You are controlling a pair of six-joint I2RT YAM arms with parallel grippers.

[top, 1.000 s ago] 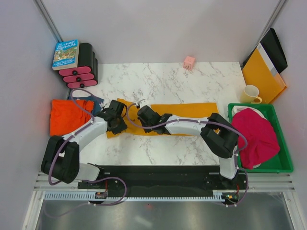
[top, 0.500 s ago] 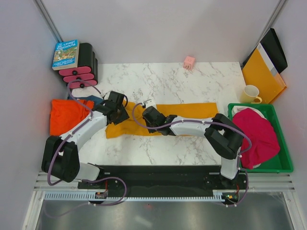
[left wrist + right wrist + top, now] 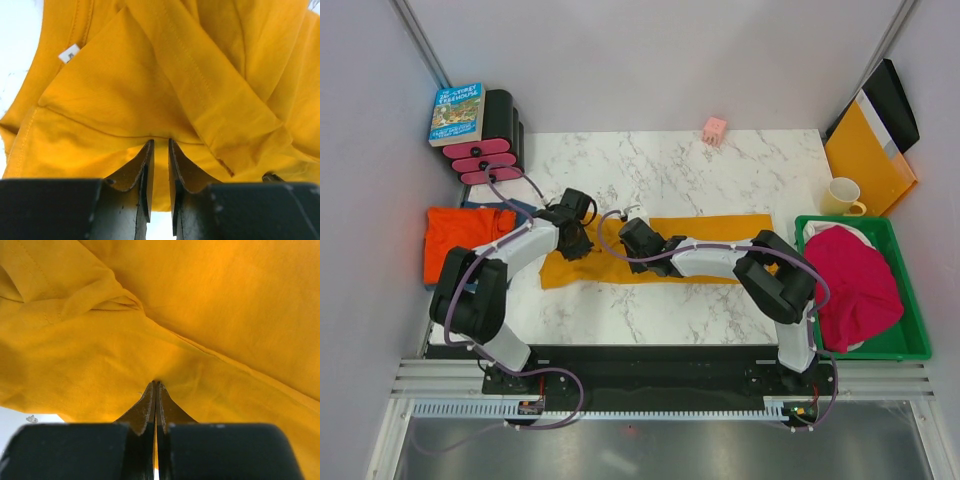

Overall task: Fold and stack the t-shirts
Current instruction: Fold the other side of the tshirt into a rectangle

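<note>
A large mustard-yellow t-shirt [image 3: 710, 245] lies in a long band across the middle of the table. My left gripper [image 3: 576, 238] is over its left end. In the left wrist view the left gripper [image 3: 160, 142] has its jaws drawn close, with nothing between them. My right gripper [image 3: 630, 236] is just to the right; in the right wrist view the right gripper [image 3: 156, 384] is shut on puckered yellow cloth [image 3: 210, 315]. A red-orange t-shirt [image 3: 460, 242] lies at the left edge, with a dusty blue t-shirt [image 3: 518, 208] peeking out beside it. A magenta-pink t-shirt [image 3: 860, 285] fills the green bin [image 3: 912, 345].
A book [image 3: 457, 112] rests on a black box with pink drawers [image 3: 488, 150] at the back left. A small pink block [image 3: 715, 130] stands at the back edge. A cream mug [image 3: 842, 197] and a yellow-orange folder [image 3: 865, 160] stand at the right, behind the bin.
My left gripper has moved away and to the right, onto the yellow shirt's left end, and its jaws opened and then narrowed. The right gripper has crept slightly right, still shut on the cloth.
</note>
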